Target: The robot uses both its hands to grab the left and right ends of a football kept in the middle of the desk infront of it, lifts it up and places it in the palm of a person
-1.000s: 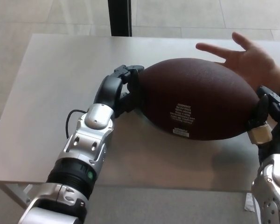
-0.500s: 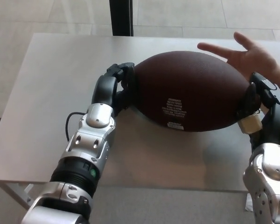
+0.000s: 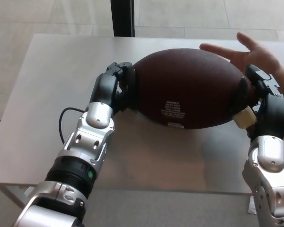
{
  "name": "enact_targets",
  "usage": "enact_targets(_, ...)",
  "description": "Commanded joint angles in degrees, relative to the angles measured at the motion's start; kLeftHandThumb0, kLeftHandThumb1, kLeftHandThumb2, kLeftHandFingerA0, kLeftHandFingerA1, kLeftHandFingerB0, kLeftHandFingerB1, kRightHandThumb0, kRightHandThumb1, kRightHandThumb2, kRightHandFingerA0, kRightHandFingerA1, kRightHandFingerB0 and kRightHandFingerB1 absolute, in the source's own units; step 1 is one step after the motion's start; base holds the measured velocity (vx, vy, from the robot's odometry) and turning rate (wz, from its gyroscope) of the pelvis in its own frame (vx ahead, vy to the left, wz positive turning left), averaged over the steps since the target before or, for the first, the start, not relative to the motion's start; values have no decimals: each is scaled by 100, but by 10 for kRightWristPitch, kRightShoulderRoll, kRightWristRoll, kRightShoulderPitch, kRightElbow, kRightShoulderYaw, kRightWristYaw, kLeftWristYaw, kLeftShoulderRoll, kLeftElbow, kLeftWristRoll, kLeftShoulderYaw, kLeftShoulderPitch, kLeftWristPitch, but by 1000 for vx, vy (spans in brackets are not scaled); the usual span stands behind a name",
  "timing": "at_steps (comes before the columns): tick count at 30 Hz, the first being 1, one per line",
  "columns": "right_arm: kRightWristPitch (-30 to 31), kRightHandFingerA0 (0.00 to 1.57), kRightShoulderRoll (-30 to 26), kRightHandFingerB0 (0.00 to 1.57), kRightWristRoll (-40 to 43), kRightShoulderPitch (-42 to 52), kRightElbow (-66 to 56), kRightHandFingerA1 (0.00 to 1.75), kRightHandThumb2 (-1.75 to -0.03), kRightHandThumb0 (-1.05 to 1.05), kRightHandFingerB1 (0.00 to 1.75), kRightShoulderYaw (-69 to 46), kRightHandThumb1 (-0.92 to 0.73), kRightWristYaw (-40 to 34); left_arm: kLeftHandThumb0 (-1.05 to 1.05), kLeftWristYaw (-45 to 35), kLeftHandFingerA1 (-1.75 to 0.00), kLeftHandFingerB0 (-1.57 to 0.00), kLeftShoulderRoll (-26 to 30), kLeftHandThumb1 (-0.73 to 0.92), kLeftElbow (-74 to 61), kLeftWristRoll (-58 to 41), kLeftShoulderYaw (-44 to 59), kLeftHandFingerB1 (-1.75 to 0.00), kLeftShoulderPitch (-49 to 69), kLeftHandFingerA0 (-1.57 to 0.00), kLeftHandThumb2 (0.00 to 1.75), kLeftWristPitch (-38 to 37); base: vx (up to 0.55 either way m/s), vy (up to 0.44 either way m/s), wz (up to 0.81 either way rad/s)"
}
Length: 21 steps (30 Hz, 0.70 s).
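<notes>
Left hand [image 3: 117,85] and right hand [image 3: 255,97] clamp the football's [image 3: 187,90] ends, carrying it farther toward the person's open palm [image 3: 253,56] above the grey desk [image 3: 52,80], pale tiled floor [image 3: 47,16] behind.

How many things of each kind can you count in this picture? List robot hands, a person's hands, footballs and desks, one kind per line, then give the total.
Robot hands: 2, the left hand and the right hand, each pressed on an end of the ball
Person's hand: 1
Football: 1
Desk: 1
Total: 5
</notes>
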Motion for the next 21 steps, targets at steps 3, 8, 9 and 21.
enact_targets(3, 111, 71, 19, 33, -20, -63, 15, 77, -102, -71, 52, 99, -62, 79, -40, -93, -79, -36, -60, 73, 7, -2, -53, -42, 21, -75, 61, 23, 0, 0, 0)
enact_targets(8, 129, 70, 19, 34, -47, -71, 20, 77, -102, -70, 53, 110, -63, 62, -38, -95, -78, -37, -57, 72, 9, 5, -60, -44, 20, -71, 61, 23, 0, 0, 0)
enact_targets(9, 131, 72, 20, 39, -57, -70, 20, 71, -64, -69, 39, 117, -79, 57, -38, -103, -76, -34, -53, 72, 13, 8, -64, -42, 18, -66, 61, 27, 0, 0, 0)
enact_targets(21, 110, 62, 28, 45, -41, -75, 17, 68, -63, -73, 39, 131, -76, 103, -35, -77, -72, -36, -65, 65, 11, 49, -135, -41, 7, -70, 59, 31, 0, 0, 0)
